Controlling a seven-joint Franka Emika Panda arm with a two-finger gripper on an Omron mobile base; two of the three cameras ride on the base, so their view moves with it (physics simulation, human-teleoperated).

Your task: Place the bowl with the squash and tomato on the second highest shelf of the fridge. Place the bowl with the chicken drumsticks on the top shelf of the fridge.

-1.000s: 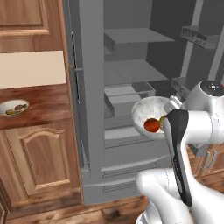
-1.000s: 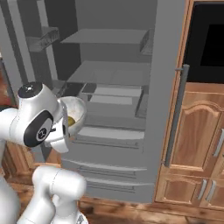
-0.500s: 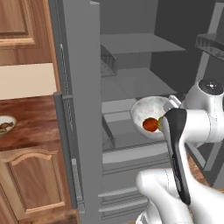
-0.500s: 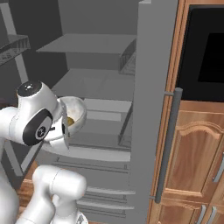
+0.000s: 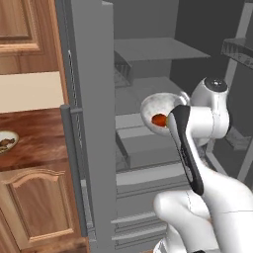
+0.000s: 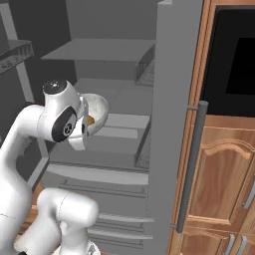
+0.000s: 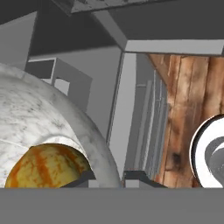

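White marble-looking bowl with the squash and tomato rides up at the end of the arm, in front of the open fridge and about level with its middle shelves. From the hand view, the fingers sit right at the bowl's rim, one tip inside by the squash and the other just outside the wall, so the gripper looks pinched on that rim. The tomato shows red inside the bowl, on the far side of the squash from the wrist.

Beyond the fingers lie the grey shelves; the second highest shelf runs just above and behind the bowl, and the top shelf is higher up.

My guess is the carry is nearly over and the placing is about to start. To do it well, the bowl wants to stay level, lift slightly so its base clears the shelf's front lip, then go straight in before the fingers let go. A rim pinch can let it tip.

Off to the side, the bowl with the chicken drumsticks waits on the wooden counter.
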